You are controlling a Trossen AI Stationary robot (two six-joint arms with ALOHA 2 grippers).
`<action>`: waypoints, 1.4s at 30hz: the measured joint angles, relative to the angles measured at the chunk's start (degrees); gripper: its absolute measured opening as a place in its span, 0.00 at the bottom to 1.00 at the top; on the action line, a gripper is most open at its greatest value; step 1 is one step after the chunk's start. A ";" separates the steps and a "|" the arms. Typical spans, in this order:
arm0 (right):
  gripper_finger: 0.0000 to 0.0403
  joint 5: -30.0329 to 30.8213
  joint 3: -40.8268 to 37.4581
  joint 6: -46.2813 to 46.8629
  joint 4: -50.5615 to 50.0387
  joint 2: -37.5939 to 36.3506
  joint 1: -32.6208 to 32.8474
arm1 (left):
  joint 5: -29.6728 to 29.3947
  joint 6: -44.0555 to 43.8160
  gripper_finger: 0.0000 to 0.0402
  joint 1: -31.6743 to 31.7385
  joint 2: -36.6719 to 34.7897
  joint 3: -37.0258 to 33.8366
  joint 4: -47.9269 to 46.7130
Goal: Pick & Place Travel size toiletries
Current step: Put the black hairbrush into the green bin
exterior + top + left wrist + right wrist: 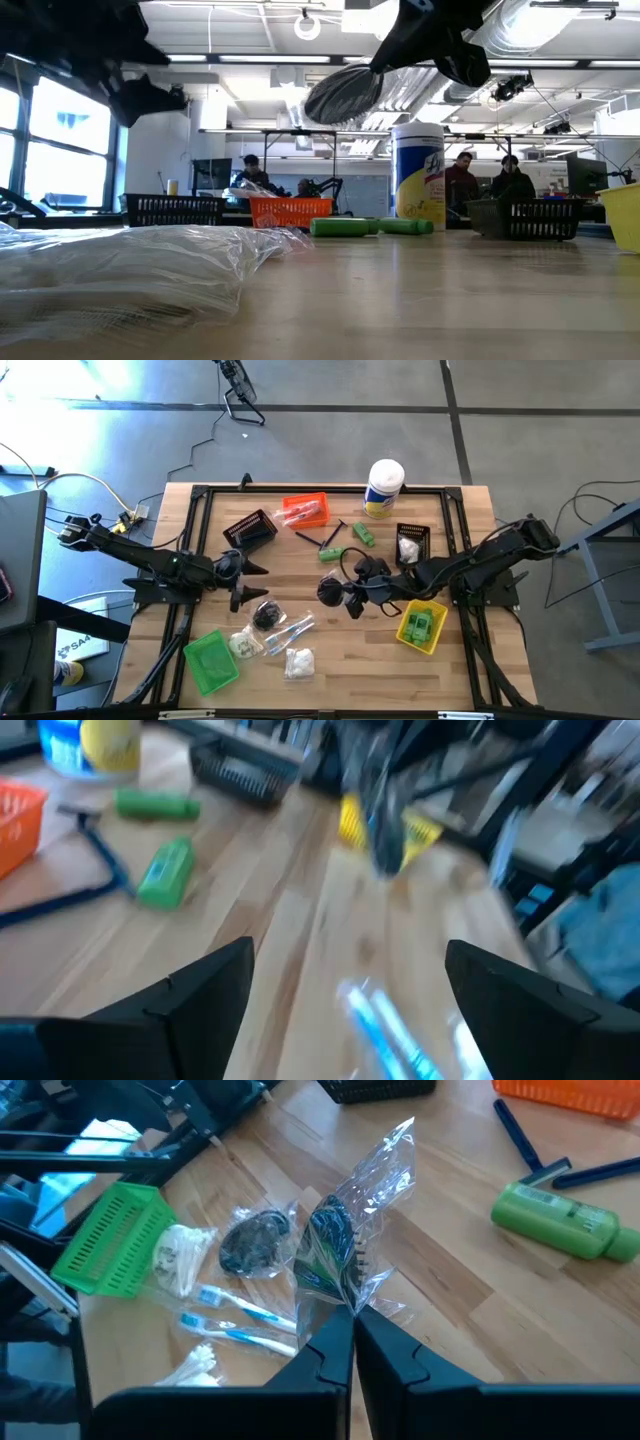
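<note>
My right gripper (353, 1342) is shut on a clear bag holding a dark round bundle (330, 1252), lifted above the table's middle (328, 590) and seen in the air in the low view (345, 92). My left gripper (350, 1000) stands open at the left (246, 582), over bare wood, touching nothing. Near it lie another dark bundle (268, 614), a toothbrush packet (290, 630) and bags of white puffs (298, 662). Green mini bottles (362, 534) and thin dark sticks (310, 538) lie flat farther back. My right gripper pinches the clear bag's loose wrapper (352, 1304) between its two fingers, just beside the dark bundle. The fingers come slanting down from the table's right side. The bag is lifted clear of the table, and its crumpled free end (395, 1155) sticks out beyond the fingers.
A green bin (212, 660) stands angled at the near left. A yellow bin (436, 631) with green bottles sits near right. Black bins (250, 530) (413, 532), an orange bin (305, 510) and a tall white canister (384, 487) stand at the back.
</note>
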 joint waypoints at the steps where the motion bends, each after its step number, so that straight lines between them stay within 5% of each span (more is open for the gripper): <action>1: 0.01 0.00 0.00 -0.49 0.38 0.00 0.00 | 0.01 -0.03 0.81 0.00 0.00 0.00 1.66; 9: 0.01 0.22 0.00 -6.57 8.97 0.00 -0.52 | -0.46 0.52 0.81 0.00 -0.13 0.02 15.64; 20: 0.01 -0.05 0.00 -11.74 14.97 0.00 -1.14 | -1.79 -4.23 0.81 0.00 3.13 0.08 14.27; 27: 0.01 -0.36 0.00 -11.76 15.12 0.00 -1.14 | -3.12 -4.26 0.81 0.00 9.13 0.08 16.95; 42: 0.01 0.02 0.00 -12.87 15.12 0.00 -1.14 | -3.46 -4.05 0.81 0.02 26.41 0.21 40.12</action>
